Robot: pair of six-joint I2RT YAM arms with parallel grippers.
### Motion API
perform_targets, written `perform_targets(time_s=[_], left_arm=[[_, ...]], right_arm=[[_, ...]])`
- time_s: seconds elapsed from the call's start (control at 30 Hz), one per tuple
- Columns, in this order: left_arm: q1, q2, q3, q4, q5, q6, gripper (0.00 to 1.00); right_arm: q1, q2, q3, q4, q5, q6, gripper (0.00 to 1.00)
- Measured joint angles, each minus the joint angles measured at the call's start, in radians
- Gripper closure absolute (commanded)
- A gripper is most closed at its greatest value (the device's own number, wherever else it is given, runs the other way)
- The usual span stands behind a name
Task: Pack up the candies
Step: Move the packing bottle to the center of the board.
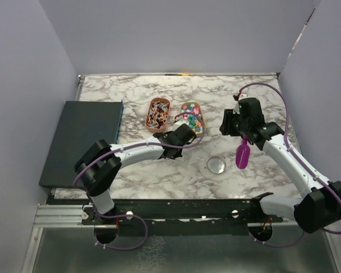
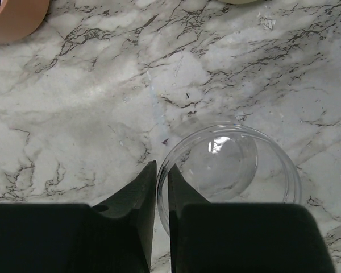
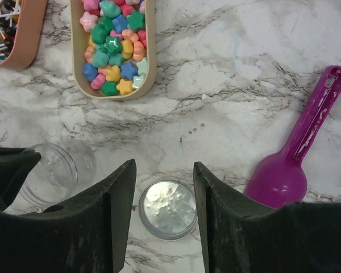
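Candies (image 3: pixel 112 51), star-shaped and many-coloured, fill the beige oval tray (image 3: pixel 151 51) on the marble table (image 3: pixel 244 74). My left claw (image 2: pixel 162 168) is pinched nearly closed on the wall of the clear jar (image 2: pixel 233 165). My right claw (image 3: pixel 162 165) hangs with its jaws apart above the silver lid (image 3: pixel 167 209), and the purple scoop (image 3: pixel 278 179) lies just beside it.

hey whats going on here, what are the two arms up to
The left gripper has its jaws nearly shut on the rim of an empty clear jar on the marble table. The right gripper hangs open above a round metal lid, holding nothing. The purple scoop lies on the table beside it. The candies sit in their beige tray, and none are in the jar yet.
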Motion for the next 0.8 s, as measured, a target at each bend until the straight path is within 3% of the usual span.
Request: perform_targets(time_s=[0.23, 0.43, 0.67, 0.73, 0.8], left_arm=[[0.0, 0.014, 0.026, -0.01, 0.0, 0.015, 0.68], [0.0, 0.011, 0.053, -0.036, 0.0, 0.032, 0.48], [0.018, -0.021, 0.171, -0.092, -0.015, 0.072, 0.33], [0.038, -0.031, 0.207, -0.097, -0.023, 0.086, 0.22], [0.067, -0.036, 0.243, -0.1, -0.03, 0.105, 0.21]], right_arm=[[0.0, 0.0, 0.0, 0.0, 0.0, 0.0, 0.5], [0.001, 0.001, 0.0, 0.0, -0.026, 0.0, 0.47], [0.009, 0.026, 0.023, 0.001, -0.038, 0.0, 0.47], [0.01, 0.032, 0.025, 0.009, -0.04, 0.002, 0.47], [0.011, 0.043, 0.027, 0.016, -0.042, 0.008, 0.48]])
